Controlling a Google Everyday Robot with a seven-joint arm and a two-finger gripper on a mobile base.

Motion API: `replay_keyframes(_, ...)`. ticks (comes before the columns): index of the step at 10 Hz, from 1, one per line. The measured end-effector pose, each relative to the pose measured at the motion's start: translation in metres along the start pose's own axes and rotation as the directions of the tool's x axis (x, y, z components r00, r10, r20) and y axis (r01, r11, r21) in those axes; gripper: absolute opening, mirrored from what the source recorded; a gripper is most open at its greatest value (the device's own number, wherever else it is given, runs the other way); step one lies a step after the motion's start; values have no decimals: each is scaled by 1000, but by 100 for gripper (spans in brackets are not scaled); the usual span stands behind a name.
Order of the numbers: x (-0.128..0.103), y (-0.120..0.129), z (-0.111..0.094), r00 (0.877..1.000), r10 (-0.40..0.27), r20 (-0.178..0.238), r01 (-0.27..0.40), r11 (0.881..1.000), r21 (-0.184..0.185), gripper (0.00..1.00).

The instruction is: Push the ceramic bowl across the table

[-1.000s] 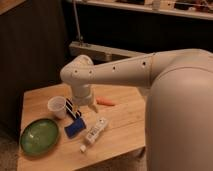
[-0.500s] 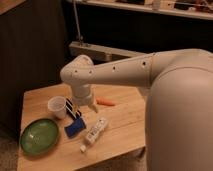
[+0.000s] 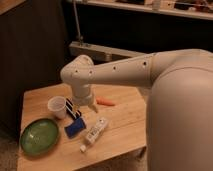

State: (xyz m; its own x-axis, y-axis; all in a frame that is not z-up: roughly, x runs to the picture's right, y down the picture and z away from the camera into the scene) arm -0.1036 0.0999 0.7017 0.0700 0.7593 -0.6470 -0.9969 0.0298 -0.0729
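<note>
The ceramic bowl [image 3: 39, 135], a wide shallow glossy green dish, sits at the front left corner of the light wooden table [image 3: 120, 120]. My gripper [image 3: 75, 108], also white, hangs from the white arm over the table's middle, just right of a small white cup [image 3: 57, 106] and above a blue object [image 3: 74, 128]. It is above and to the right of the bowl, not touching it.
A white tube-shaped bottle [image 3: 95, 132] lies right of the blue object. An orange carrot-like item [image 3: 105, 102] lies behind it. My large white arm [image 3: 165, 85] fills the right side. A dark cabinet wall stands behind the table.
</note>
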Motion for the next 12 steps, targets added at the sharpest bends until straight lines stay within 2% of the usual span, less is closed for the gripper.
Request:
replay_keyframes(1, 2, 9, -7, 999, -34, 36, 36, 998, -57, 65)
replay_keyframes(2, 3, 21, -13, 996, -65, 66, 73, 989, -126, 65)
replay_keyframes(3, 2, 34, -18, 991, -95, 95, 112, 974, -196, 65)
replay_keyframes(4, -1, 62, -26, 981, -143, 135, 176, 942, -286, 65)
replay_keyframes(5, -5, 85, -30, 970, -179, 162, 224, 916, -332, 64)
replay_keyframes(6, -6, 106, -32, 960, -214, 181, 267, 897, -352, 60)
replay_keyframes(8, -11, 154, -32, 933, -292, 211, 354, 854, -381, 40)
replay_keyframes(10, -11, 189, -21, 907, -361, 216, 419, 814, -402, 20)
replay_keyframes(11, -8, 200, -10, 898, -390, 202, 439, 800, -408, 9)
replay_keyframes(12, -4, 205, 1, 892, -414, 184, 452, 793, -408, 2)
